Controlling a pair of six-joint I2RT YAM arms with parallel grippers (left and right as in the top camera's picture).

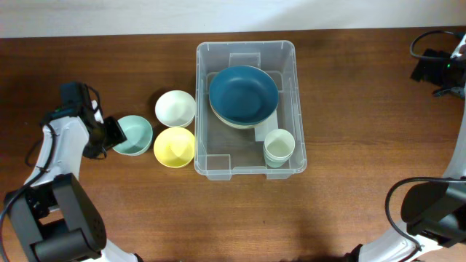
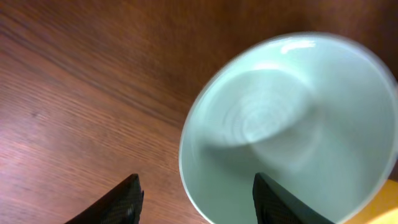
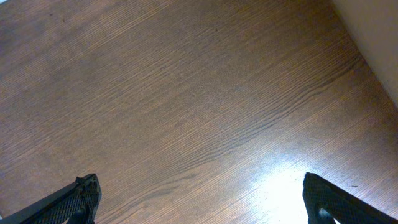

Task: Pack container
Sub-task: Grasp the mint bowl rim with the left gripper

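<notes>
The container (image 1: 202,109), a large clear bin, stands in the middle of the table. It holds a dark blue bowl (image 1: 243,94) stacked on a paler one, and stacked pale green cups (image 1: 279,145) in the near right corner. My left gripper (image 1: 114,134) is at the left edge of a mint green bowl (image 1: 135,135). In the left wrist view my left gripper (image 2: 199,202) is open, one finger (image 2: 121,205) over the table and the other (image 2: 277,202) over the inside of the mint bowl (image 2: 292,124), neither pressing its rim. My right gripper (image 3: 199,199) is open over bare wood.
A white bowl (image 1: 175,108) and a yellow bowl (image 1: 174,146) sit between the mint bowl and the container's left wall. My right arm (image 1: 429,67) is at the far right back corner, near the table's edge (image 3: 373,43). A white label (image 1: 266,134) shows on the container's base.
</notes>
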